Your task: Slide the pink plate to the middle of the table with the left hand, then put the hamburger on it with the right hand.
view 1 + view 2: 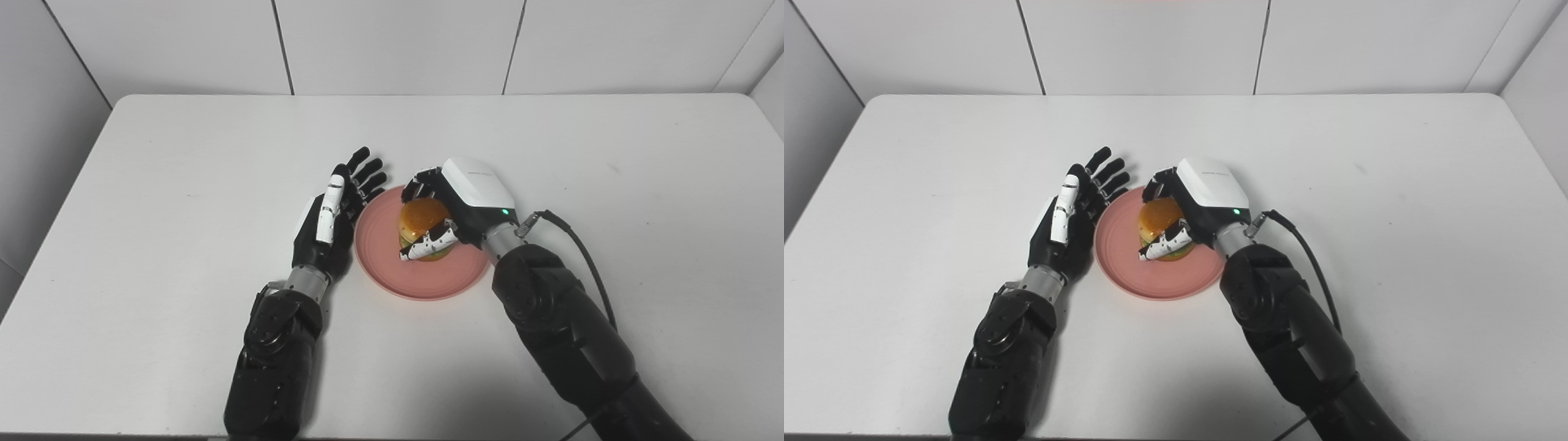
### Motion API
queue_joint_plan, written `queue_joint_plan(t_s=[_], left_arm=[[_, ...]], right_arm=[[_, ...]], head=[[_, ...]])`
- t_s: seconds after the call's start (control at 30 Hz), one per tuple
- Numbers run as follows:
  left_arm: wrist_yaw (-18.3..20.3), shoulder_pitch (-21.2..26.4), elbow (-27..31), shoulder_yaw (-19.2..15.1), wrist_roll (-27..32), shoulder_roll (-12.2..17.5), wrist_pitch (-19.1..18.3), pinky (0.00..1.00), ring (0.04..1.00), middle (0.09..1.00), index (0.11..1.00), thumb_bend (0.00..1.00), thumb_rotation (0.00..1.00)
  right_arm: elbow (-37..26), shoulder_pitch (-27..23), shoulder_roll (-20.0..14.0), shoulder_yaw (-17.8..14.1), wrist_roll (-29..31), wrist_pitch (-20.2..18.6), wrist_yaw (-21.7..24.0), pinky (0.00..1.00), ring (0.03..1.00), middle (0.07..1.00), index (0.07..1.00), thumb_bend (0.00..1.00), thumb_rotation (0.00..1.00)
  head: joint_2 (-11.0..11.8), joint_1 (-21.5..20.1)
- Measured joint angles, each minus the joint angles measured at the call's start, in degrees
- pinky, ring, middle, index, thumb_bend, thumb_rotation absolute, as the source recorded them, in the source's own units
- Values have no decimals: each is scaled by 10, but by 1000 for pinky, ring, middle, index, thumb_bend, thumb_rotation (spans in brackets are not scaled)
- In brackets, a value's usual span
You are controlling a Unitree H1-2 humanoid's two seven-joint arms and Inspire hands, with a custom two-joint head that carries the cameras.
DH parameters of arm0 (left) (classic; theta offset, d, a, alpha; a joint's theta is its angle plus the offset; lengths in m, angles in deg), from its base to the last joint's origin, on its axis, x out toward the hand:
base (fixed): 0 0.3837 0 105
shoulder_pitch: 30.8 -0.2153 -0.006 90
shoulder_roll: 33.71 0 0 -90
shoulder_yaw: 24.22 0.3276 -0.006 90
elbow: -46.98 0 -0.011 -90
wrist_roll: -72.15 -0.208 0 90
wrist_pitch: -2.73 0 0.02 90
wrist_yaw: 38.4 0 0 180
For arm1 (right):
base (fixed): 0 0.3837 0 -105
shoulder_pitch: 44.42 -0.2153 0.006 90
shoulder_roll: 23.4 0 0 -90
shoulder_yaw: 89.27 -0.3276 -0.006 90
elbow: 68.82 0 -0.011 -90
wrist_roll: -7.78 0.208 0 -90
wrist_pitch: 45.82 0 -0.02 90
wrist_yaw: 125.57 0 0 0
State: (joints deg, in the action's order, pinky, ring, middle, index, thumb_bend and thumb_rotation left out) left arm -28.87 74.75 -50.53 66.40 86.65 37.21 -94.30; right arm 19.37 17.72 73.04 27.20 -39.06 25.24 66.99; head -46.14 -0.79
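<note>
Pink plate (422,283) lies near the middle of the white desk (184,184) with the hamburger (422,222) on it, clamped by the right robot hand (456,208), while the left robot hand (334,217), fingers spread and empty, rests against the plate's left rim.
</note>
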Motion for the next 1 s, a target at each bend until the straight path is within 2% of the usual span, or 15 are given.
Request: queue_joint_plan(t_s=[0.13, 0.2, 0.23, 0.27, 0.3, 0.33, 0.4, 0.47, 0.53, 0.6, 0.7, 1.0], left_arm=[[0, 0, 1, 0, 0, 0, -2, 905, 900, 903, 894, 408, 1000], [0, 0, 1, 1, 0, 0, -3, 905, 903, 903, 893, 406, 1000], [0, 0, 1, 2, 0, 0, -3, 902, 902, 902, 891, 404, 1000], [0, 0, 1, 3, 0, 0, -3, 901, 901, 902, 890, 403, 1000], [0, 0, 1, 3, 0, 0, -3, 904, 904, 902, 885, 398, 1000], [0, 0, 1, 3, 0, 0, -3, 905, 907, 905, 885, 396, 1000], [1, 0, 1, 2, 1, 0, -3, 910, 924, 923, 894, 393, 1000], [1, 0, 1, 2, 2, 0, -3, 912, 929, 929, 897, 393, 1000], [2, 0, 1, 2, 3, 0, -3, 923, 946, 942, 902, 398, 1000], [2, 0, 1, 1, 4, 0, -3, 926, 955, 954, 916, 397, 1000], [2, 0, 1, 2, 3, 0, -3, 920, 953, 957, 921, 398, 1000], [2, 0, 1, 4, 0, 1, -3, 917, 948, 949, 920, 397, 1000]], right_arm=[[-7, 0, 0, 1, 0, 0, 7, 279, 383, 438, 535, 523, 7], [-12, 1, 0, 2, 0, 0, 12, 307, 421, 454, 532, 524, 9], [-14, 2, 0, 3, 0, 0, 14, 345, 464, 526, 509, 523, 93], [-17, 2, 0, 3, 0, 0, 17, 359, 479, 550, 501, 522, 122], [-21, 3, -1, 3, 0, 0, 19, 394, 518, 588, 591, 722, 202], [-26, 3, -2, 3, 0, 0, 19, 407, 531, 601, 619, 775, 225], [-33, 3, -5, 3, 0, 1, 19, 421, 544, 625, 677, 851, 270], [-35, 3, -8, 4, 0, 3, 19, 417, 541, 629, 693, 868, 282], [-38, 3, -11, 6, -2, 3, 21, 435, 572, 667, 734, 931, 368], [-45, 3, -14, 7, -7, 3, 27, 487, 647, 727, 772, 973, 425], [-58, 3, -18, 9, -13, 3, 33, 554, 740, 813, 839, 989, 463], [-74, 3, -26, 11, -35, 3, 56, 640, 810, 878, 891, 1000, 559]], head=[[1, 0], [1, 0], [1, 0], [2, -1], [2, -1], [2, -1], [3, -1], [3, -2], [3, -3], [2, -3], [2, -3], [3, -5]])
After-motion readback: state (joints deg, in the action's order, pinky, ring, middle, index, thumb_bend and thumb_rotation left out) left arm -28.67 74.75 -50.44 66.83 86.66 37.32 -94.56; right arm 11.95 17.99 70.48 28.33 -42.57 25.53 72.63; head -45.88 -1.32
